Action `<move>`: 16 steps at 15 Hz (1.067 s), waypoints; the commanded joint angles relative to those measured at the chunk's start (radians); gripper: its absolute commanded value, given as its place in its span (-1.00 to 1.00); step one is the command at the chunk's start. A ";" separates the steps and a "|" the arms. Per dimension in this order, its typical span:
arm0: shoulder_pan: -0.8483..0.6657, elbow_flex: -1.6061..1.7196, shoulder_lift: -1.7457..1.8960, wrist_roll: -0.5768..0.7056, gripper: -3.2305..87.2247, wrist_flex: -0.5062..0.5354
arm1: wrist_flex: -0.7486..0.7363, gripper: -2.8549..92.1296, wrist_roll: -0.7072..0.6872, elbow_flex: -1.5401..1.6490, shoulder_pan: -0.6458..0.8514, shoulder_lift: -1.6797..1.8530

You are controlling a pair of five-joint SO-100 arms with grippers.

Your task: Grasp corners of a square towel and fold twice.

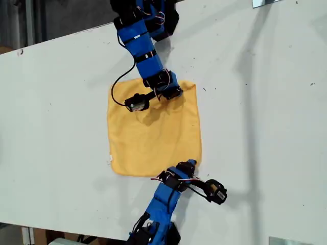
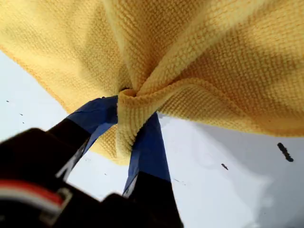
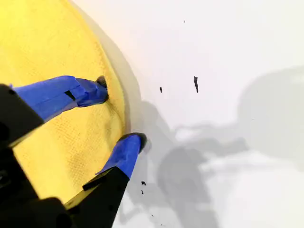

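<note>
The square towel (image 1: 153,135) lies mostly flat on the white table (image 1: 265,127), yellow-orange, with a small white tag (image 1: 110,160) on its edge toward the exterior view's left. My first gripper (image 1: 190,164) belongs to the lower arm in the exterior view. It is shut on the towel's near corner on the exterior view's right, and the fabric (image 2: 199,57) bunches up between the blue fingers of the first gripper (image 2: 128,123). My second gripper (image 1: 171,93), on the upper arm, is at the far corner on that side. The second gripper (image 3: 118,116) stands open across the towel (image 3: 52,42) edge, one finger on cloth and one on the table.
A black cable (image 1: 117,89) loops from the upper arm over the towel's far corner on the exterior view's left. Metal pieces sit at the exterior view's top right (image 1: 265,2) and bottom right (image 1: 288,241). Small dark specks (image 3: 195,83) dot the table beside the towel.
</note>
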 commanded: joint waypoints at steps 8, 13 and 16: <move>0.002 -0.158 -0.135 0.086 -0.94 -0.135 | -0.003 -0.94 0.049 0.005 -0.075 0.067; -0.008 -0.494 -0.121 0.195 -0.94 0.149 | 0.137 -0.94 0.064 -0.054 -0.135 0.336; -0.046 -0.558 0.000 0.299 -0.94 0.229 | 0.199 -0.94 0.038 -0.034 -0.103 0.552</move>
